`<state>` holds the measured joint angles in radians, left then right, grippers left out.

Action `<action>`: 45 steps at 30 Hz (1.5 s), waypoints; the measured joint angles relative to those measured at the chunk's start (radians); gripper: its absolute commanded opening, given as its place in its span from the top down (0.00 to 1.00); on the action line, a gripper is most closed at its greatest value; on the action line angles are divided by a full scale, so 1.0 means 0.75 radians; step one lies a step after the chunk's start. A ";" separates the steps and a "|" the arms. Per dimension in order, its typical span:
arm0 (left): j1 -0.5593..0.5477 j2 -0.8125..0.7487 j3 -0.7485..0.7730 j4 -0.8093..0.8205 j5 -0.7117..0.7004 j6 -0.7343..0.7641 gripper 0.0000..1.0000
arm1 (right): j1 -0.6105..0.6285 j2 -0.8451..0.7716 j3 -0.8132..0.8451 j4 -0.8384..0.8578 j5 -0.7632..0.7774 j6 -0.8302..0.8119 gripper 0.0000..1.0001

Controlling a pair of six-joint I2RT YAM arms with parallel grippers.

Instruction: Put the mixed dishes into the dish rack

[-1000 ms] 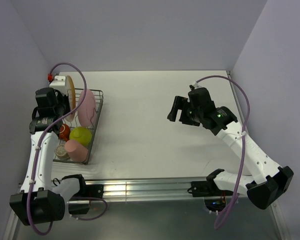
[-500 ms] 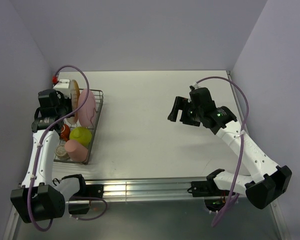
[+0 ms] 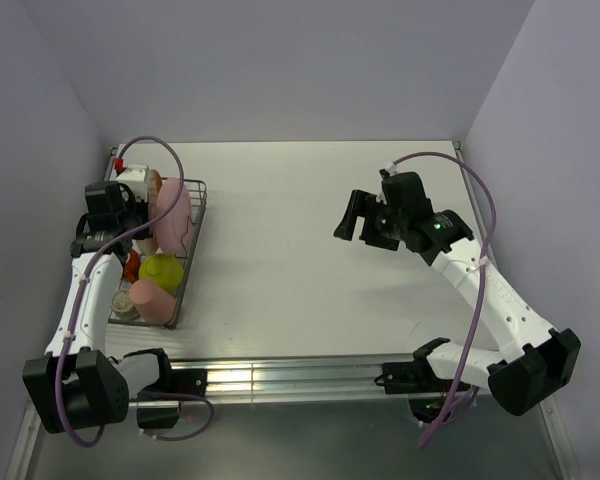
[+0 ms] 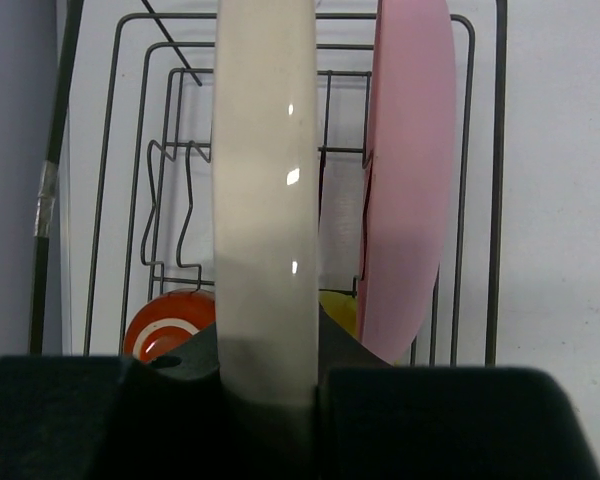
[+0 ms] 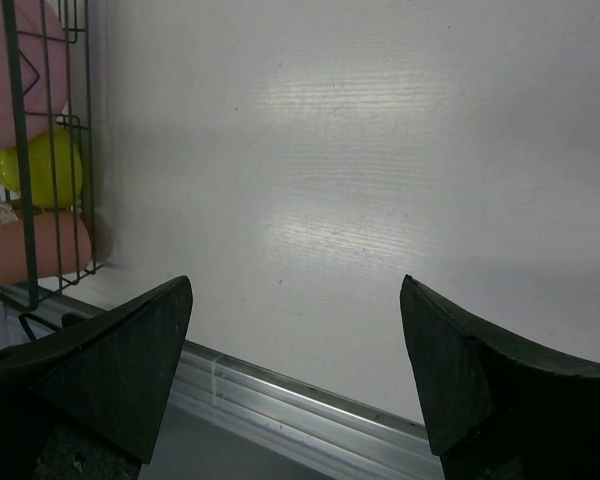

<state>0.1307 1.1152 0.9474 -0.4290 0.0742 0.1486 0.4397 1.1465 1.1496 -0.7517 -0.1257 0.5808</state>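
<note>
At the table's left stands the dish rack (image 3: 194, 243), a dark wire frame. My left gripper (image 3: 138, 213) hangs over its far end, shut on the rim of the cream-and-orange plate (image 4: 265, 190), which stands on edge, upright, just left of the pink plate (image 4: 412, 170). The pink plate (image 3: 173, 214) stands upright in the rack. Nearer in the rack lie the dark red-orange mug (image 4: 166, 324), the lime-green bowl (image 3: 161, 271), the salmon-pink cup (image 3: 153, 300) and the small grey-tan cup (image 3: 123, 309). My right gripper (image 3: 353, 222) is open and holds nothing above the table's middle right.
The left wall runs close beside the rack. An aluminium rail (image 5: 310, 400) edges the near side of the table (image 3: 300, 260). In the right wrist view the rack's corner (image 5: 22, 200), the bowl (image 5: 42, 166) and the salmon cup (image 5: 30, 250) show at far left.
My left gripper has lowered the cream-and-orange plate into the rack. The right arm has barely moved.
</note>
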 measured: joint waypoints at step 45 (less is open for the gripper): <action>0.009 0.289 0.049 0.134 0.024 -0.001 0.67 | -0.034 0.030 -0.043 0.049 -0.067 0.001 0.09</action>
<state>0.1371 1.3319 0.9844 -0.3283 0.0925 0.1478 0.4141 1.1687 1.1175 -0.7147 -0.1757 0.5816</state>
